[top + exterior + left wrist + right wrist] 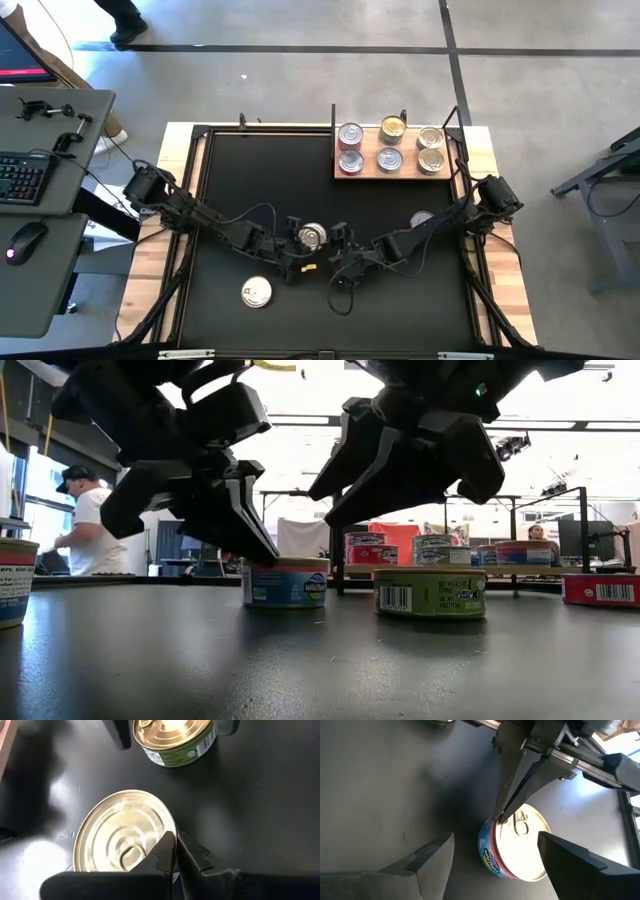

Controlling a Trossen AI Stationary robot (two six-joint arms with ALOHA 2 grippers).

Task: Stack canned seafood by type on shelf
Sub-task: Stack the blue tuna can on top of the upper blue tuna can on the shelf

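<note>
High view: wooden shelf (392, 170) at the far right of the black mat (240, 190) on the bench (176, 140), carrying six cans in two rows; loose silver-lidded can (312, 236) at mid-mat, just beside the left gripper (296, 243); right gripper (342, 243) on that can's other side; a second silver-lidded can (257, 293) nearer the front edge, well apart from both; another can (421, 218) partly hidden under the right arm. Low view: both grippers hang over the mat; the left gripper's closed fingers (250, 525) taper down to the top edge of a blue-sided can (285, 582); a green-labelled can (430, 592) stands just beside it, below the right gripper (400, 460); red-sided cans (372, 548) on the shelf behind; a person in a white shirt (88, 525) in the room beyond. Left wrist view: fingers pressed shut, tips (172, 851) meeting over the rim of the silver-lidded can (122, 837), gripping nothing; gold-lidded green can (172, 740) beyond the tips. Right wrist view: right fingers (432, 857) spread wide, one either side of the blue-and-red-sided can (512, 847), not touching it; the left gripper's shut fingertips (502, 815) touch that can's lid edge.
</note>
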